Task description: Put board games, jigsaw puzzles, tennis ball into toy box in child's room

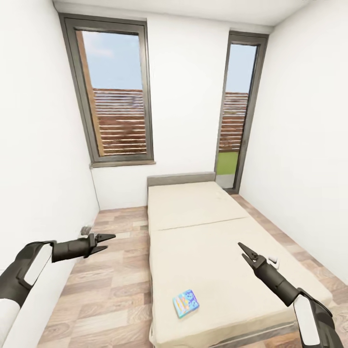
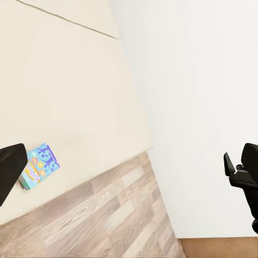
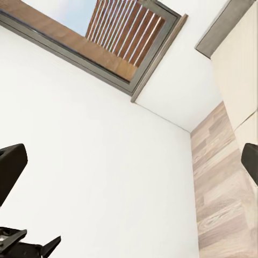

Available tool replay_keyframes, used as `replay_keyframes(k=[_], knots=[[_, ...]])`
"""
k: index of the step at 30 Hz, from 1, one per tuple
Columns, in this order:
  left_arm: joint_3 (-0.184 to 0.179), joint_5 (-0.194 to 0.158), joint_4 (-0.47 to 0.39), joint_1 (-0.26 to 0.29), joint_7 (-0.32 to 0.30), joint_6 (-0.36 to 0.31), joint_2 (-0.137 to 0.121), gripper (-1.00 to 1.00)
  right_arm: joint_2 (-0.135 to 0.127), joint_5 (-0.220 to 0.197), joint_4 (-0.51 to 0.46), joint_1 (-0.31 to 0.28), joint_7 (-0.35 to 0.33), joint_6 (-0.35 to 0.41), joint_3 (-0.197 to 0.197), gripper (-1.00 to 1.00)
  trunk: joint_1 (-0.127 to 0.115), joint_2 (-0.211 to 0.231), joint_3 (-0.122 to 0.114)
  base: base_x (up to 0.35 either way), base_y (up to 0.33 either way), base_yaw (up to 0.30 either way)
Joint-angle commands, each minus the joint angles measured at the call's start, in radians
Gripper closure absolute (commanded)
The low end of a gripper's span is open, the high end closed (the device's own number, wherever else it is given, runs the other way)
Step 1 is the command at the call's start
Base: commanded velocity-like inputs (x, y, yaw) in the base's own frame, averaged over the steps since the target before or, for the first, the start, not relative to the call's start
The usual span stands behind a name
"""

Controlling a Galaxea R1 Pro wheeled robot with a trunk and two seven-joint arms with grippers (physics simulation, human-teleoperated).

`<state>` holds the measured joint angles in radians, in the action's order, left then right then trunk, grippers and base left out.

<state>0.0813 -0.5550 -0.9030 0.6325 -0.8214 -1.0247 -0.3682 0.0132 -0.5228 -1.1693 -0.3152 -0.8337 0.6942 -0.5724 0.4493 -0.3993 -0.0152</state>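
On the bed (image 1: 203, 227), a board game (image 1: 186, 303) lies between both open jaws.

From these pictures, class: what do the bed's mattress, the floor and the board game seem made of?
Mattress: probably matte beige fabric, plain with one seam. Floor: wood planks or laminate, visible grain, slight sheen. Board game: seemingly printed cardboard, flat, colourful.

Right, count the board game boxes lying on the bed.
1. A small blue-teal cardboard board game box lies flat on the beige mattress bed, near its foot end. No other is visible there.
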Motion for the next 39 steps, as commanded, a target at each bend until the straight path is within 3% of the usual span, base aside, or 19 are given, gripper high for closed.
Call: replay_keyframes(k=[1,3,9,12,17,20,24,30,39], knots=[[-0.003,0.004,0.000,0.001,0.007,-0.003,0.005,-1.00,0.001,-0.002,0.000,-0.001,-0.002,0.005,-0.002,-1.00,0.001,-0.001,0.000,0.167,-0.018,-0.058],[-0.013,0.005,0.000,0.001,0.035,-0.001,0.016,-1.00,0.002,0.001,-0.002,-0.001,-0.001,0.004,-0.001,-1.00,0.001,-0.001,0.000,0.120,-0.028,-0.042],[-0.032,0.007,0.001,0.002,0.205,0.014,0.088,-1.00,0.002,0.008,-0.006,-0.001,0.007,0.000,0.000,-1.00,0.001,-0.001,-0.001,0.042,-0.011,-0.015],[-0.035,0.007,0.001,0.003,0.373,0.024,0.139,-1.00,0.002,0.011,-0.008,-0.002,0.032,0.003,0.004,-1.00,0.001,-0.001,-0.001,0.011,-0.003,-0.004],[-0.036,0.007,0.003,0.004,0.556,0.059,0.187,-1.00,0.004,0.013,-0.012,-0.006,0.099,0.009,0.023,-1.00,0.001,-0.001,-0.001,0.004,-0.001,-0.001],[-0.037,0.004,0.007,0.004,0.622,0.098,0.198,-1.00,0.004,0.012,-0.025,-0.007,0.148,0.012,0.049,-1.00,0.001,-0.001,-0.001,0.001,0.000,0.000],[-0.037,0.001,0.009,0.004,0.696,0.140,0.207,-1.00,0.005,0.010,-0.061,-0.008,0.246,0.014,0.114,-1.00,0.001,-0.001,-0.001,0.000,0.000,0.000],[-0.039,0.001,0.010,0.004,0.737,0.161,0.218,-1.00,0.011,0.006,-0.093,-0.008,0.367,0.016,0.187,-1.00,0.001,-0.001,-0.001,0.000,0.000,0.000],[-0.040,0.036,0.018,0.005,0.750,0.171,0.232,-1.00,0.016,0.008,-0.103,-0.016,0.429,0.049,0.255,-1.00,0.001,-0.001,-0.001,0.000,0.000,0.000]])
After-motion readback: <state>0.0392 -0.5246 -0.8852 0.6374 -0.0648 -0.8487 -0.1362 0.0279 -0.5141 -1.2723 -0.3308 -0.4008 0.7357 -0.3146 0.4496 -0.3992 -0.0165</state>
